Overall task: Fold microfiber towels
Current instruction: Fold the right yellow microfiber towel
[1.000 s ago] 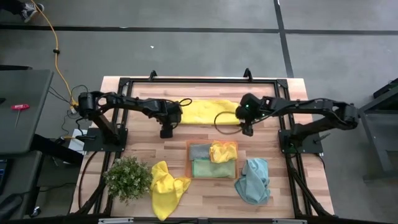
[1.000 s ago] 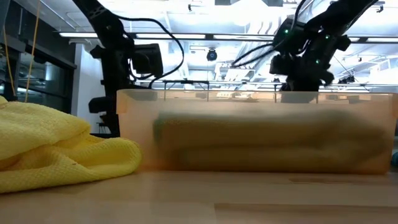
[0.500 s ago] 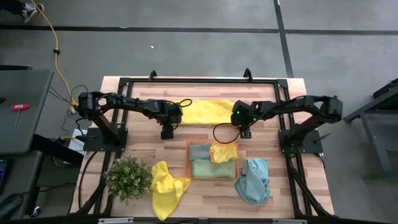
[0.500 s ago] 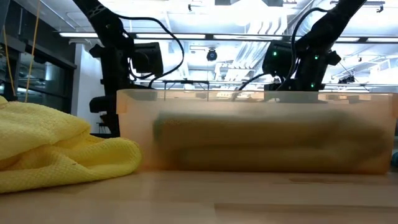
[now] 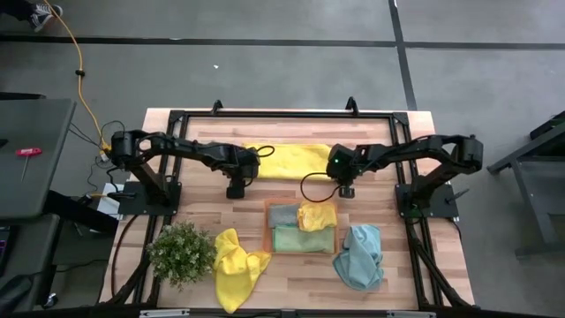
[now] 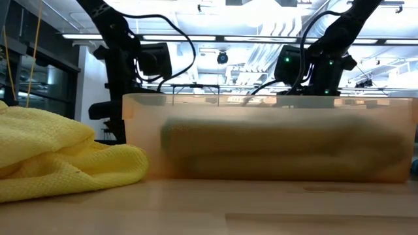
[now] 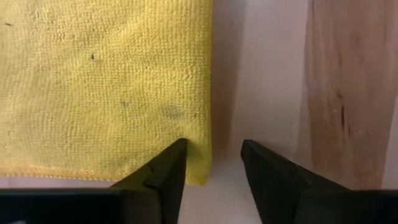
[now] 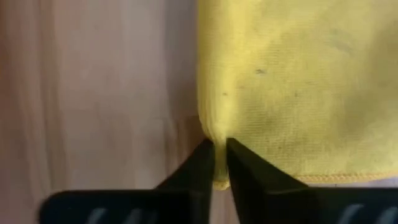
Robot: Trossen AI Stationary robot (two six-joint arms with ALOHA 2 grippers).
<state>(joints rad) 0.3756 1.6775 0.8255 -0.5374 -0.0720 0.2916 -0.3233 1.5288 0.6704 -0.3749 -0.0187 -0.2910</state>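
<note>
The right gripper [image 8: 220, 163], which a second ago stood higher with fingers apart, has come down onto the near right corner of the flat bright yellow microfiber towel [image 5: 287, 160] spread at the back of the wooden table [image 5: 397, 265], and its fingers are now pressed together on a puckered bit of the towel's edge. The left gripper [image 7: 213, 163] has barely shifted; it sits at the towel's near left corner with fingers spread, one at the edge of the cloth and the other over bare wood, so nothing is pinched there yet. That leaves one corner secured and the other only lined up, which I judge to be the start of a fold: the left gripper probably has to close before both corners can be lifted and carried over. Nearer the front, the orange square tray [image 5: 267, 226] holds grey, green and yellow folded cloths, a crumpled yellow towel [image 5: 234, 265] lies beside the small leafy potted plant [image 5: 181, 251], and a teal towel [image 5: 359, 257] lies bunched to the tray's right.
</note>
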